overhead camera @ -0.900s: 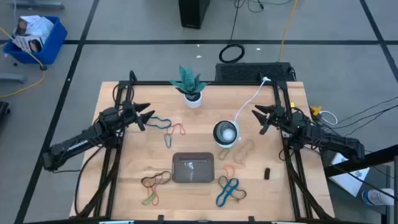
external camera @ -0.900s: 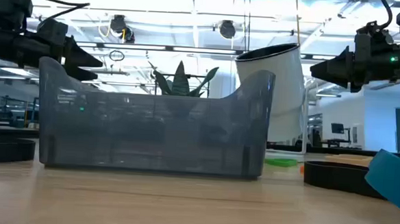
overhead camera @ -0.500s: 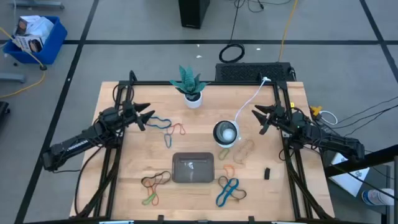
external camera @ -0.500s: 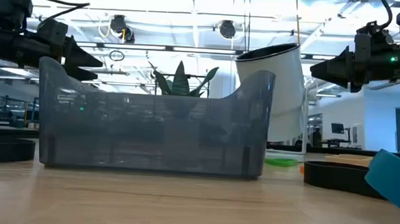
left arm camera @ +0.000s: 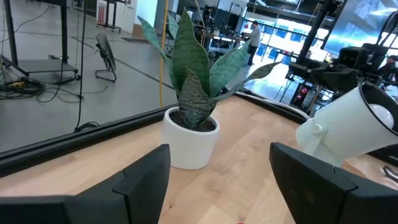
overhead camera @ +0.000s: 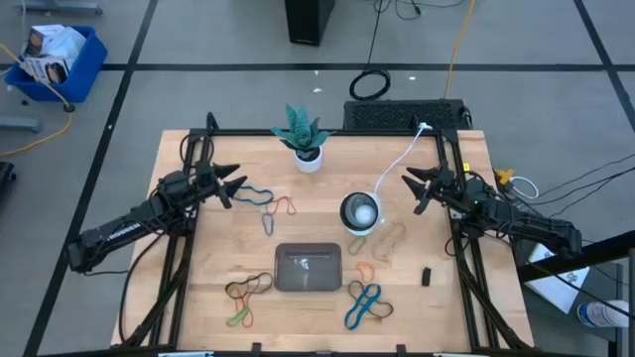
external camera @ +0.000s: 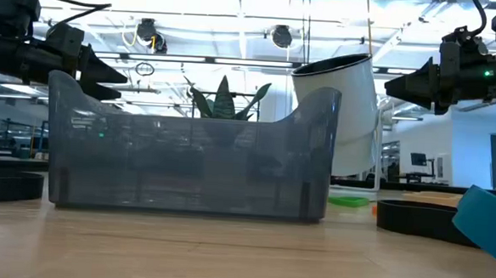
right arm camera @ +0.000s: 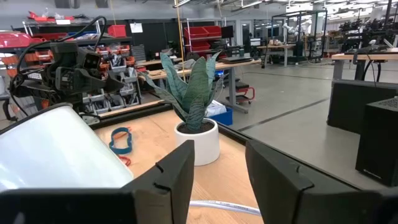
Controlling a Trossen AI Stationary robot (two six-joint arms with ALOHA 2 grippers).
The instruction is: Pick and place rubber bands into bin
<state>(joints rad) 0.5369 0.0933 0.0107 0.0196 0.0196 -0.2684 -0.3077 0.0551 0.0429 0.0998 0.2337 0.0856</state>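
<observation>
- Hovering above the left side of the wooden surface (overhead camera: 208, 268), the left gripper (overhead camera: 235, 185) stands with fingers spread wide and nothing between them; its wrist view shows both dark fingers (left arm camera: 140, 180) well apart, facing the potted plant (left arm camera: 189, 118).
- The right gripper (overhead camera: 410, 188) hangs above the right side of the surface, fingers likewise parted and empty; it points inward toward the white bowl (overhead camera: 359, 211).
- The bin (overhead camera: 308, 268) sits on the surface near its front edge, about midway across; in the low view it fills the foreground as a translucent grey wall (external camera: 187, 170); whether it holds anything cannot be told.
- The rubber bands lie loose on the surface, all outside the bin: a blue band (overhead camera: 255, 194) just beside the left gripper's fingertips; a red-orange band (overhead camera: 284, 207) next to it; a dark brown band (overhead camera: 248, 288) and a green-yellow band (overhead camera: 241, 317) left of the bin; a blue cluster (overhead camera: 365, 303) right of the bin near the front edge; a red-orange band (overhead camera: 368, 270) between bin and cluster; tan bands (overhead camera: 389, 238) below the bowl, towards the right.
- A white cable (overhead camera: 397, 164) runs from the back right corner to the bowl.
- The potted plant stands at the back edge, near the centre.
- A small black item (overhead camera: 426, 277) lies towards the right edge; what it is cannot be told.
</observation>
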